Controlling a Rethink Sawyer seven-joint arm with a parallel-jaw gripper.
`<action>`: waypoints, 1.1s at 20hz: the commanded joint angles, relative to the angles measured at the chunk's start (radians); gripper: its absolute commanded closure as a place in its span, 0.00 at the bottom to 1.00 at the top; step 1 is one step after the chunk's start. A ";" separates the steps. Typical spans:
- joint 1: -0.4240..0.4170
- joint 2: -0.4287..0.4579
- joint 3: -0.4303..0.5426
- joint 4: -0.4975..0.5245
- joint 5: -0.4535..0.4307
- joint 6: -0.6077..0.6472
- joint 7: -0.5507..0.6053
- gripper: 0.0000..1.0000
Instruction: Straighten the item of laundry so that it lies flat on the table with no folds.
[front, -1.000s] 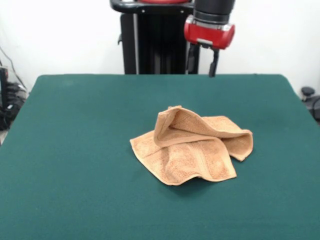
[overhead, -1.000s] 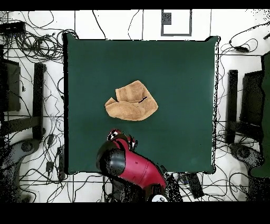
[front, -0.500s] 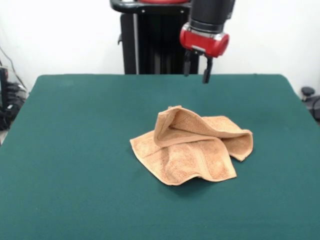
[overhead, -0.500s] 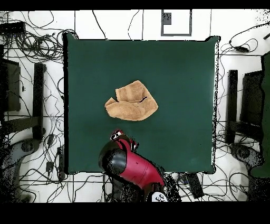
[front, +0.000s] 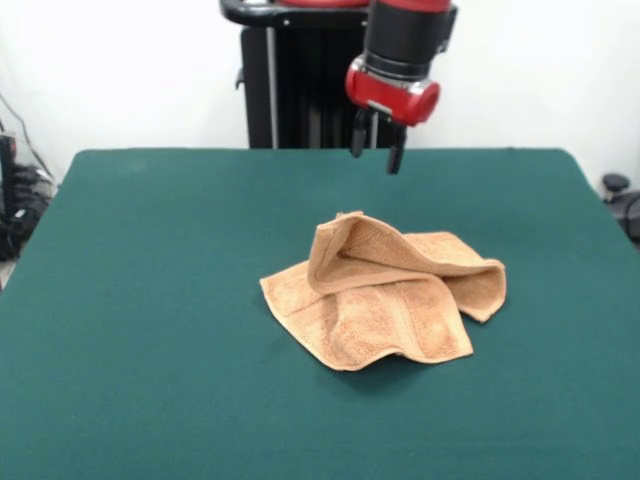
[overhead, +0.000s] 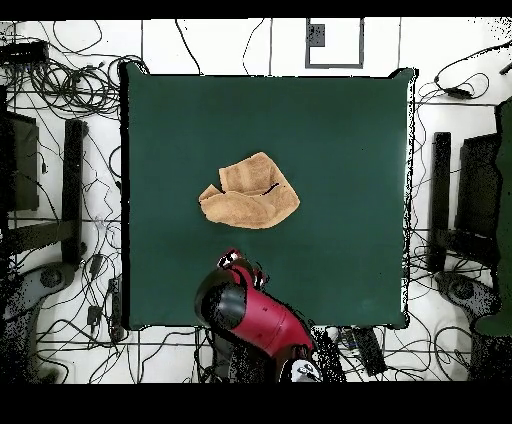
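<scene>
Towel (front: 385, 298): orange-tan terry, sitting crumpled near mid-table in front view; in overhead view (overhead: 250, 193) it's just off centre toward 9 o'clock.
Fold state: one flap is doubling over the lower layer, making a raised pocket w/ an open mouth at approx 10 o'clock of the heap (front view). Band stripe is showing on the bottom layer toward 6 o'clock. Label: can't make it out.
Table (front: 150, 300): dark green felt, lots of bare room on all sides, so there's space for spreading the cloth any direction.
Gripper (front: 375, 150): hanging in air at 12 o'clock of the towel in front view, over the table's far strip, well apart from the cloth. In overhead view (overhead: 240, 264) it's sitting at 6 o'clock of the towel, near but not touching.
Pincer: two dark fingers (front: 396, 155) pointing down w/ a clear gap, holding nothing; looks parted moderately, prob. ready for pinching cloth.
Why there: judging it's lining up for an approach; height is keeping the tips clear of the raised flap.
Task progress: not started as far as things lie; towel is folded over, nowhere near flat.
Next (guess): the upper flap's edge near the pocket mouth looks the easiest pinch, since it's standing off the layer below.
Risk: grabbing both layers at once would just drag the heap w/o opening it.
</scene>
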 joint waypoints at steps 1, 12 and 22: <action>0.002 0.053 0.027 -0.047 0.064 -0.034 0.245 0.00; -0.027 0.083 0.037 -0.120 0.057 -0.005 0.205 0.00; 0.001 0.074 -0.009 -0.205 0.064 0.094 0.170 0.00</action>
